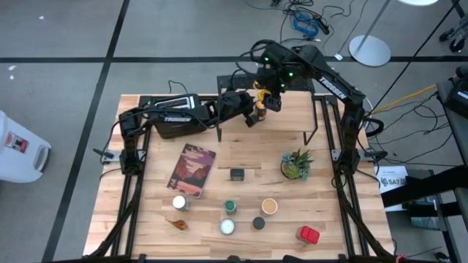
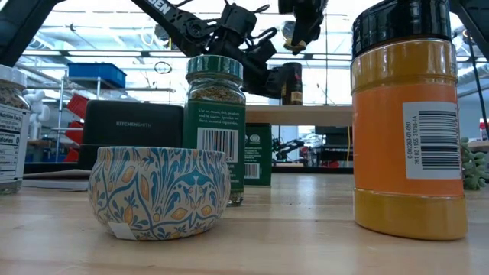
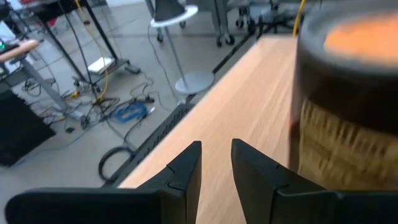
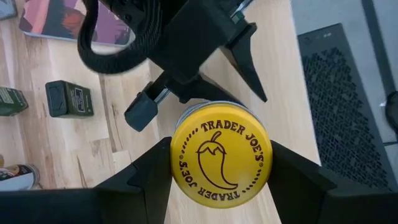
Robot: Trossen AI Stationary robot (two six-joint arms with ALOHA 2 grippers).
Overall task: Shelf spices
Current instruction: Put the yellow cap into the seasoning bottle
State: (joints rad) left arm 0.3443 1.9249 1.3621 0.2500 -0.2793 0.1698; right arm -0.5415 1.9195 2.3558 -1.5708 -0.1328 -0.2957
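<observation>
The right tool [image 4: 221, 171] pinches a yellow-lidded Trader Joe's jar [image 4: 221, 163] above the shelf [image 1: 292, 109]; the left tool [image 3: 216, 163], slightly spread and empty, sits just beside it. By my count, six spices [image 1: 270, 207] still wait on the surface [image 1: 146, 234] below the shelf.

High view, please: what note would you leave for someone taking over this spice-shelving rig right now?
Right end effector: shut on the yellow-lidded round jar, held above the light wooden shelf.
Left end effector: slightly open, empty, beside the dark orange-topped jar.
Done: the orange-topped jar stands on the shelf.
Left: set the yellow one down, then fetch those on the wooden table, such as the green-lidded jar and the red-topped tin.
</observation>
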